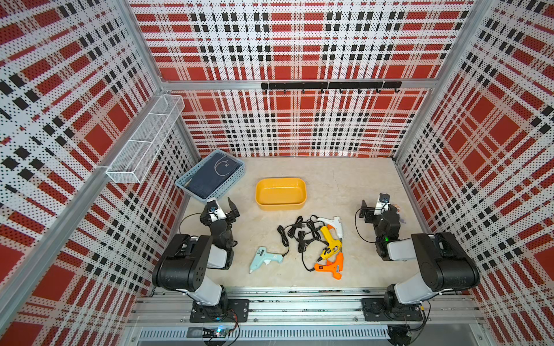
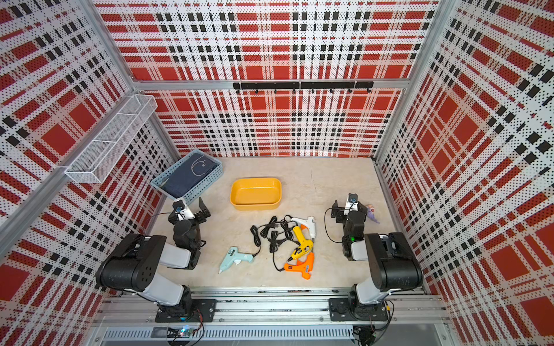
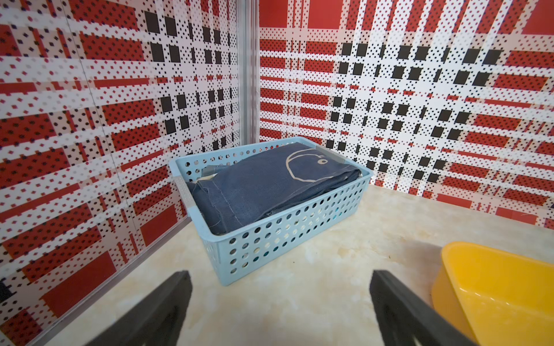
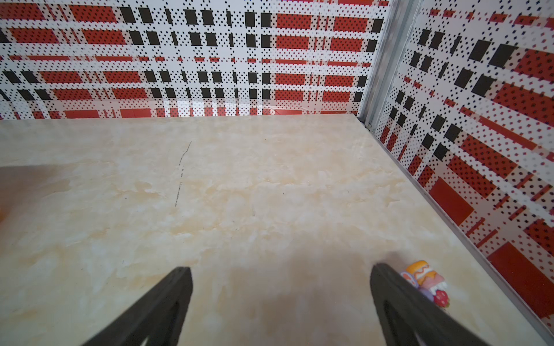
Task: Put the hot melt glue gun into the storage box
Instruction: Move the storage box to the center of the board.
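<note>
- storage box [image 1: 280, 194]: yellow tub on the table [image 1: 353, 182], about mid-width, closer to the far edge than the near one. One corner shows in the left wrist view.
- Four glue guns, all on the table between the box and the near edge, none in the box.
- pale blue gun [image 1: 265, 258] lies alone on the left arm's side, nozzle toward the near edge.
- white gun [image 1: 333, 223], yellow gun [image 1: 329, 244] and orange gun [image 1: 331, 267] bunch in a far-to-near line. The yellow one is in the middle and looks to touch both.
- Black cords [image 1: 299, 233] are tangled between the pale blue gun and that bunch.
- left gripper [image 3: 280, 277]: jaws wide, bare table between them, near the left edge, facing the basket [image 3: 269, 239].
- The basket sits in the far left corner with folded denim [image 3: 263, 188] inside.
- right gripper [image 4: 280, 271]: jaws wide, bare table between them, near the right edge.
- A small toy [image 4: 428, 281] is just beside one of its fingers.
</note>
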### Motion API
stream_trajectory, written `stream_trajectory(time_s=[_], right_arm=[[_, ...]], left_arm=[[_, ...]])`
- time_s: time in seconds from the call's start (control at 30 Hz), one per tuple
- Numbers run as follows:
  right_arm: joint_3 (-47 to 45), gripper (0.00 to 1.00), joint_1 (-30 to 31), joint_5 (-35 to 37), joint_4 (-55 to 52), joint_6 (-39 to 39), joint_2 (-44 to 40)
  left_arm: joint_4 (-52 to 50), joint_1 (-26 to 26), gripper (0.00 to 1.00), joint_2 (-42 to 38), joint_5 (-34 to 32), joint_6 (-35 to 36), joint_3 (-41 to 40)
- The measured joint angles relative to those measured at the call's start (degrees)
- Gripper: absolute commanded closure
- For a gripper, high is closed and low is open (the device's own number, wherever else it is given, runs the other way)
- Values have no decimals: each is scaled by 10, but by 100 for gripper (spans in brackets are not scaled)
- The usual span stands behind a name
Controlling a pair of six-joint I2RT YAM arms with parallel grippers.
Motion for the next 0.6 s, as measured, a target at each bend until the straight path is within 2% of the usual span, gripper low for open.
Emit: stream_trajectory(time_s=[0.27, 0.37, 0.43, 0.5, 0.6], right_arm=[[0, 0, 0, 0, 0, 0, 0], [9, 0, 8, 26, -23, 0, -4], [71, 0, 16, 52, -137, 1, -16], [178, 0, 26, 63, -259, 2, -16], [351, 0, 57, 72, -361, 2, -2]], left_arm=[[4, 35, 1, 0, 54, -14, 0], [7, 40, 1, 0, 68, -19, -2], [10, 43, 1, -1, 78, -22, -5], [8, 45, 1, -11, 85, -25, -12], [-86, 45, 2, -81, 85, -33, 3]])
